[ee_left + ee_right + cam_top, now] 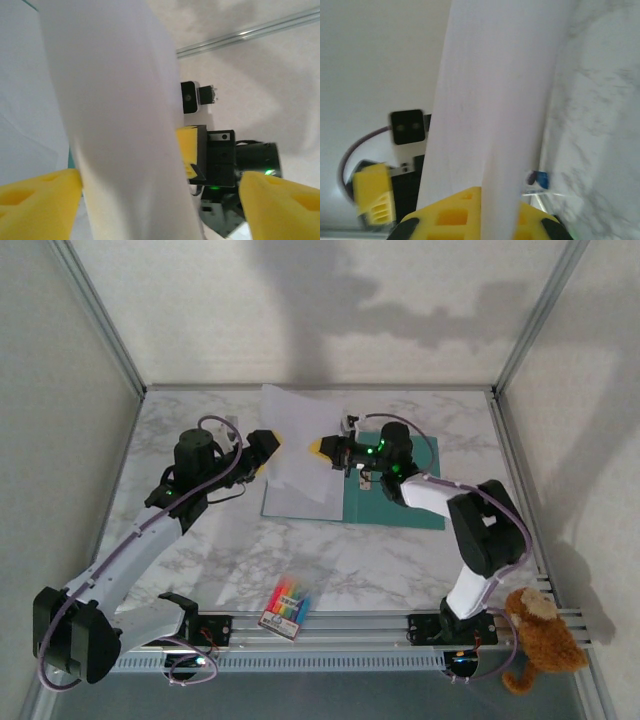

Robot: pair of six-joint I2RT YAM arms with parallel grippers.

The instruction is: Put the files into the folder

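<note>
Here, the files (pixel 295 452) stood up, bent, over the left half of the green folder (pixel 400 502), which lay flat in the middle of the table (pixel 380 560). The left hand (pixel 268 447) was wide apart, with a sheet hanging between its yellow fingers (pixel 35 200). The right hand (pixel 321 448) was clamped on the right edge of the files. Some pens (pixel 288 602) lay near the front edge. A teddy (pixel 540 635) sat by the right corner.
</note>
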